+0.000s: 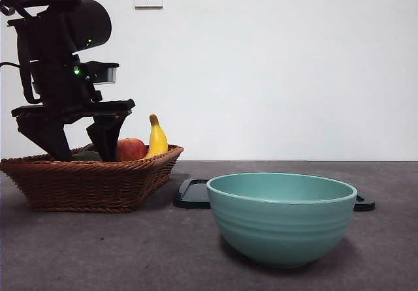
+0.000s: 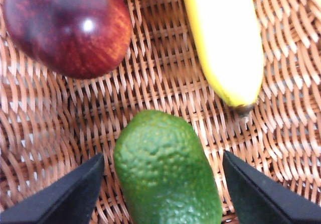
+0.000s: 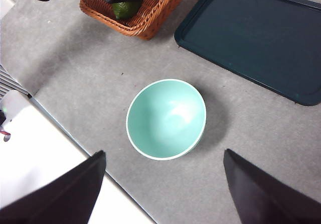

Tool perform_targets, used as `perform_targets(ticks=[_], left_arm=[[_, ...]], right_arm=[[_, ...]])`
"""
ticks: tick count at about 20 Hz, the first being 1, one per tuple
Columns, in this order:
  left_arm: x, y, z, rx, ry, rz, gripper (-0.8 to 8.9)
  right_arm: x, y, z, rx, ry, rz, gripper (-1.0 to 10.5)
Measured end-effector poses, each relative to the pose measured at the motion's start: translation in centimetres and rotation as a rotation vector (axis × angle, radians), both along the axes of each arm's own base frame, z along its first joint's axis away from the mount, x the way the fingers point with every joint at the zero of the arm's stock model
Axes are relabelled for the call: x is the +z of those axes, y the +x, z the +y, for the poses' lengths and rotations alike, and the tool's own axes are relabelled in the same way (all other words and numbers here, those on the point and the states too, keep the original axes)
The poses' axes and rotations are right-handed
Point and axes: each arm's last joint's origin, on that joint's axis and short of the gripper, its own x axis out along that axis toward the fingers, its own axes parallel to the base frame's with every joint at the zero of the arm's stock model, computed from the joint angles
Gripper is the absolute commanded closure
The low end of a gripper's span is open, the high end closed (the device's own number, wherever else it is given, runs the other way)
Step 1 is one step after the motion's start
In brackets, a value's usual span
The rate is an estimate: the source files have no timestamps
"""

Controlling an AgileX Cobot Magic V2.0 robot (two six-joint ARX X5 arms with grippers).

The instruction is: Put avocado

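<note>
The avocado (image 2: 165, 174), green with a bumpy skin, lies on the floor of the wicker basket (image 2: 165, 78). My left gripper (image 2: 163, 156) is open and lowered into the basket, one jaw on each side of the avocado, not touching it. In the front view that gripper (image 1: 81, 151) reaches down into the basket (image 1: 85, 186) at the left, and only a dark sliver of the avocado (image 1: 88, 155) shows over the rim. High above the table, my right gripper (image 3: 164, 152) is open with nothing in it; its view shows the avocado (image 3: 123, 9) in the basket (image 3: 145, 23).
A red apple (image 2: 65, 28) and a yellow banana (image 2: 225, 38) share the basket with the avocado. A teal bowl (image 1: 281, 216) stands empty at the front right. Behind it lies a flat dark tray (image 1: 192, 193).
</note>
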Motion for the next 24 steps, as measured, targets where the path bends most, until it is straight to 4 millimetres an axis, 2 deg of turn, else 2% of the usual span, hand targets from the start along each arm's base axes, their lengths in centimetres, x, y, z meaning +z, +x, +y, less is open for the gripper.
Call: perform_targets(ticks=[2,7,13,15,17,20,24], left_arm=[[-0.5,0.1,-0.1,0.006,0.003,0.017,4.53],[-0.6,0.2,-0.1,0.015,0.0,0.024,6.65],[-0.1,0.2,-0.1,0.015,0.001,0.027,6.84],[1.7,-0.1,-0.2,0.008,-0.008,0.0,6.84],[5.2,-1.0,-0.6,-0.014,-0.038,-0.075,6.84],[10.0,-3.9,-1.4,-0.093,-0.126,-0.182,6.84],[12.3,-8.1,-3.4,-0.268,-0.221,-0.155,6.84]], right_arm=[[0.0,0.0,0.0,0.0,0.0,0.0,5.7],[0.0,0.0,0.0,0.0,0.0,0.0,5.7],[0.0,0.0,0.0,0.0,0.0,0.0,5.7],[0.0,0.0,0.0,0.0,0.0,0.0,5.7],[0.0,0.0,0.0,0.0,0.0,0.0,5.7],[0.0,0.0,0.0,0.0,-0.001,0.0,5.7],[0.0,0.0,0.0,-0.004,-0.005,-0.002,5.7]])
